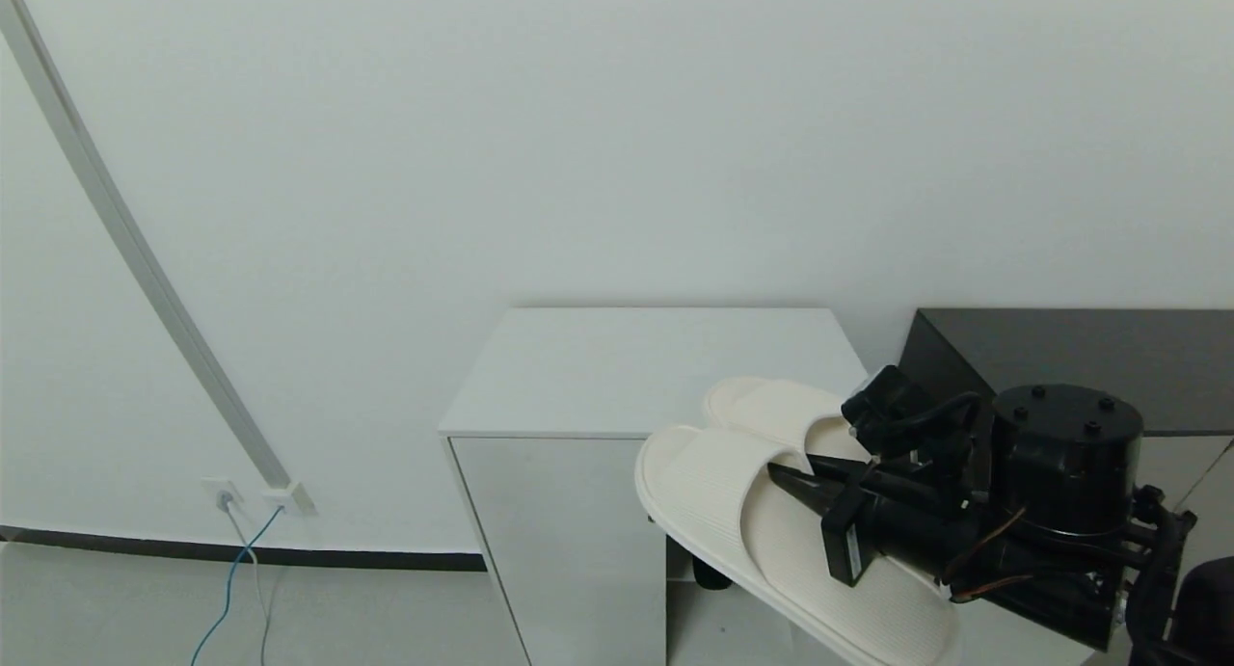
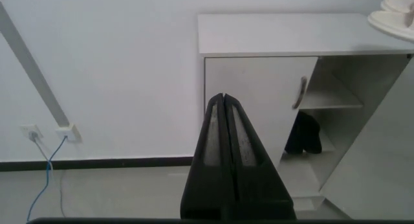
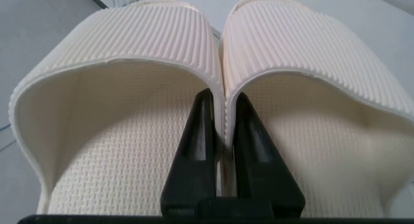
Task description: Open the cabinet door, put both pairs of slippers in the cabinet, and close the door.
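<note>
A white cabinet (image 1: 656, 367) stands against the wall (image 1: 617, 146), a wall socket (image 1: 224, 495) at its 9 o'clock. The right gripper (image 1: 776, 471) is clamped on a cream pair of slippers (image 1: 713, 492), hiding the cabinet's 5 o'clock corner. The left wrist view adds the open right side, a shelf (image 2: 330, 98), a dark object (image 2: 304, 133) beneath, and the left gripper (image 2: 224, 101), jaws together, empty.

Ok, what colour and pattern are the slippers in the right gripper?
Cream-white slippers with ribbed straps and a dimpled footbed; the right wrist view shows it best.
</note>
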